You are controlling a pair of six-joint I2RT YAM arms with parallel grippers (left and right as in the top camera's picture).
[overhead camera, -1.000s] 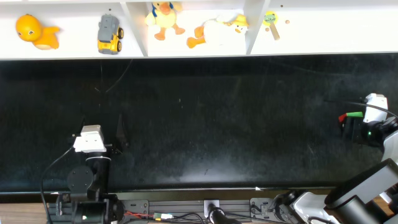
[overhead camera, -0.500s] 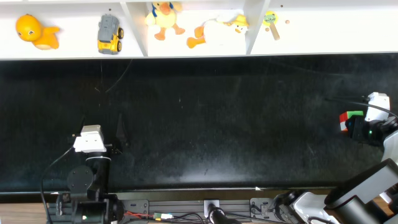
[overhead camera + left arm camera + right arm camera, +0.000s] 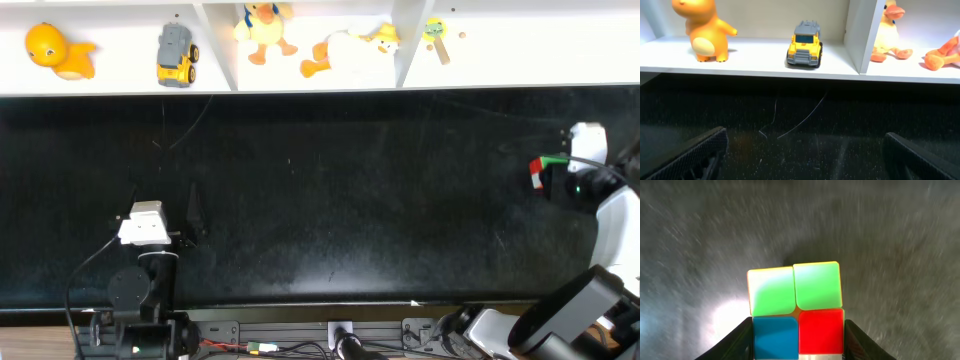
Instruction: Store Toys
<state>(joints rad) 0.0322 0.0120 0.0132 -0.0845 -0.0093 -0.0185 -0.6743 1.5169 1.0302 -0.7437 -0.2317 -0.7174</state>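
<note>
Puzzle cube (image 3: 795, 295), clamped tight in the right gripper (image 3: 797, 339), has just swung nearer the shelf (image 3: 300, 82), apparently lifted; storing looks underway.

The middle of the black tabletop (image 3: 330, 200) is wide-open running room, with only the left arm (image 3: 146, 226) parked lower left and the right gripper (image 3: 546, 172) clamped on a cube (image 3: 537, 170) at the right edge. Along the top, the white shelf (image 3: 300, 91) has its centre bay crowded by two plush ducks (image 3: 265, 28). The left bay has a gap between the orange figure (image 3: 58, 50) and the yellow truck (image 3: 176, 55), and the upper-right bay has bare floor beside a small toy (image 3: 437, 35).
</note>
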